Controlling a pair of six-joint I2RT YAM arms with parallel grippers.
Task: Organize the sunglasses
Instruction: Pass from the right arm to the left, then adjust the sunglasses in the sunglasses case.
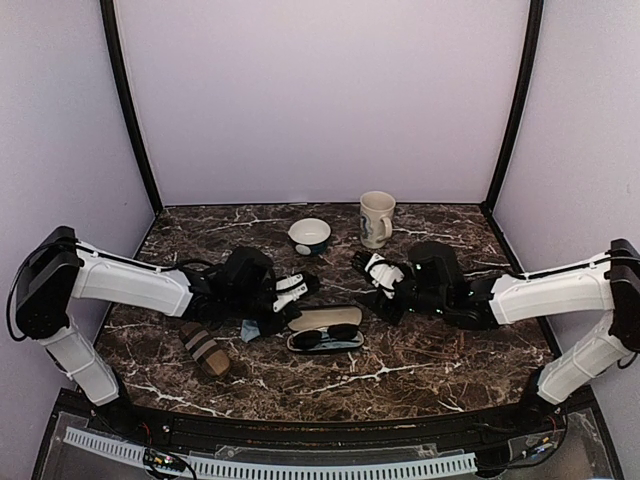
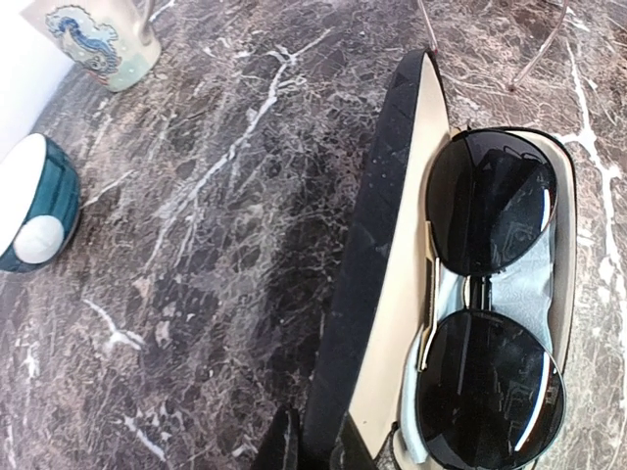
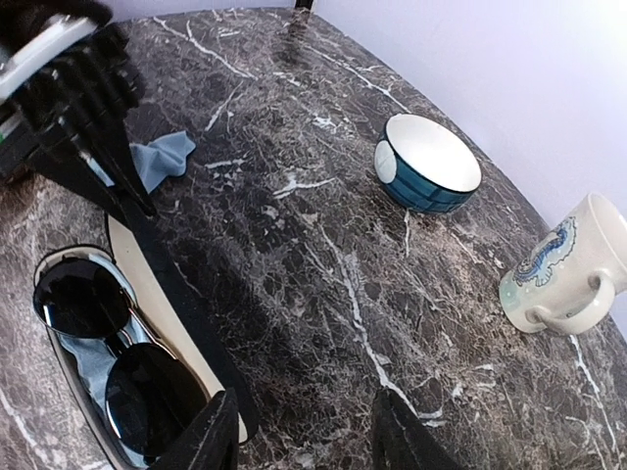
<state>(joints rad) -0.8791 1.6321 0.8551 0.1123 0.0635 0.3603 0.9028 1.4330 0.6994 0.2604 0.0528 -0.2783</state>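
The sunglasses (image 1: 327, 337) lie folded, lenses up, in the base of an open black case with a cream lining (image 1: 325, 317), on a pale blue cloth (image 2: 534, 294). They also show in the left wrist view (image 2: 490, 323) and the right wrist view (image 3: 108, 362). My left gripper (image 1: 288, 305) is at the case's left end, its fingers shut on the raised lid (image 2: 377, 245), one either side of it (image 2: 318, 452). My right gripper (image 1: 365, 268) is open and empty over bare marble (image 3: 306, 441), just behind the case's right end.
A brown striped case (image 1: 205, 350) lies at the front left. A loose blue cloth (image 1: 250, 330) lies beside the black case. A teal bowl (image 1: 309, 236) and a seahorse mug (image 1: 377, 218) stand at the back.
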